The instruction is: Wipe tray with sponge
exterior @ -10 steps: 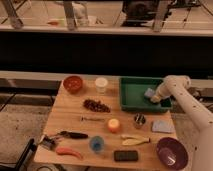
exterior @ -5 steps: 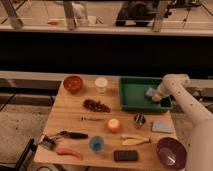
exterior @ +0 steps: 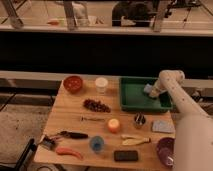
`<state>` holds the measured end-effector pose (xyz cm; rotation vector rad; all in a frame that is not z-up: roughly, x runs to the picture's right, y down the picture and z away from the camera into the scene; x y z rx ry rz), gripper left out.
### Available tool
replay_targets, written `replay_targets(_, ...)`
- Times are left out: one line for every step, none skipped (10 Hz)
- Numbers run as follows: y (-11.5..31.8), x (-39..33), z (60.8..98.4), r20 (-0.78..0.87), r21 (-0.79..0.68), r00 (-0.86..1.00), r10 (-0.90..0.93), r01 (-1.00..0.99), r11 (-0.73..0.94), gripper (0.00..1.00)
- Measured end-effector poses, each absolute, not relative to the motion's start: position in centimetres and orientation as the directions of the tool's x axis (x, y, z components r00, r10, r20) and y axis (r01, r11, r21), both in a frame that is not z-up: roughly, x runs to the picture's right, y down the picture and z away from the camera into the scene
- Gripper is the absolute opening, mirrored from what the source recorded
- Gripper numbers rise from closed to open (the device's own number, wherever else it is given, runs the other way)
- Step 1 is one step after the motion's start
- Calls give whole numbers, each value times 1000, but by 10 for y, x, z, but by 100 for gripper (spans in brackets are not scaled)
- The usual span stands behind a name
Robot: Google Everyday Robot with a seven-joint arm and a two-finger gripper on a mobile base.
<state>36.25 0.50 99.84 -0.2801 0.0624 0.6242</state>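
The green tray (exterior: 137, 100) lies at the back right of the wooden table (exterior: 70, 115). The small pale blue-grey sponge (exterior: 148, 89) is inside the tray, near its right back corner. My gripper (exterior: 153, 91) reaches down into the tray from the white arm (exterior: 172, 80) on the right and is shut on the sponge, holding it against the tray floor.
On the table are a red bowl (exterior: 73, 83), a white cup (exterior: 101, 84), grapes (exterior: 96, 105), an orange (exterior: 114, 125), a metal cup (exterior: 139, 119), a grey-blue pad (exterior: 162, 126), a purple bowl (exterior: 167, 150), a black block (exterior: 125, 155) and a blue cup (exterior: 96, 144).
My gripper and the sponge have shifted slightly toward the back of the tray. Nothing else on the table has moved.
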Motion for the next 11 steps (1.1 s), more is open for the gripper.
replay_targets(-1,362,1000,-140,-235,811,568,-584,777,4)
replay_targets(-5,363,1000,-141,-229,811,568,-585,778,4)
replay_targets(-6,365,999,-142,-226,811,567,-584,780,4)
replay_targets(-6,363,997,-138,-223,817,560,-577,786,4)
replay_targets(-4,359,996,-135,-225,821,554,-570,790,4)
replay_targets(-3,355,995,-131,-227,825,549,-565,793,4)
replay_targets(1,348,995,-126,-233,833,539,-553,800,4)
replay_targets(2,341,995,-120,-237,839,531,-543,805,4)
replay_targets(3,334,996,-116,-242,843,525,-536,809,4)
replay_targets(3,323,999,-108,-248,850,516,-526,814,4)
replay_targets(1,314,1001,-101,-251,854,510,-517,818,8)
